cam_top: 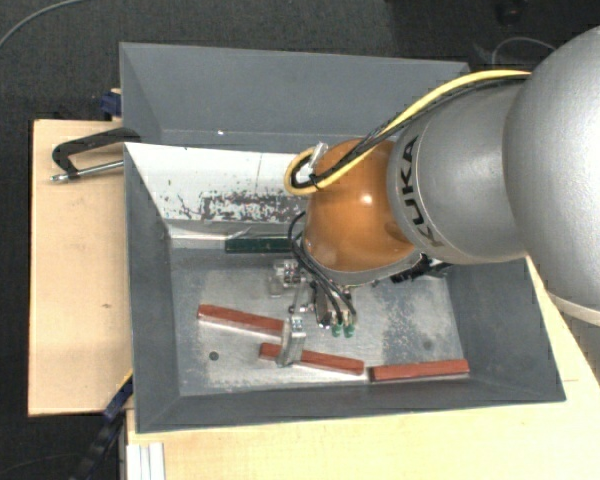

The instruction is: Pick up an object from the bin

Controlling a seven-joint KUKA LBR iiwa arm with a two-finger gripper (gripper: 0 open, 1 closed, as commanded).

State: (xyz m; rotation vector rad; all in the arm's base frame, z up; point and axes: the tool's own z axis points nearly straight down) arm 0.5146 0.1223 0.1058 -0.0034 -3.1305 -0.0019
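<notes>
My gripper (pixel 286 314) hangs low in the middle of the bin under the orange wrist cover. Its two metal fingers stand apart, open: one fingertip (pixel 279 277) is towards the back, the other (pixel 291 351) towards the front. A flat red-brown stick (pixel 238 318) lies on the bin floor to the left, and its right end reaches in between the fingers. A second red-brown stick (pixel 320 362) lies at the front, with the front fingertip touching its left end. Nothing is gripped.
A third red-brown stick (pixel 420 371) lies at the front right of the floor. A dark green flat piece (pixel 261 244) rests against the back wall. The big arm hangs over the bin's right half and hides the floor under it.
</notes>
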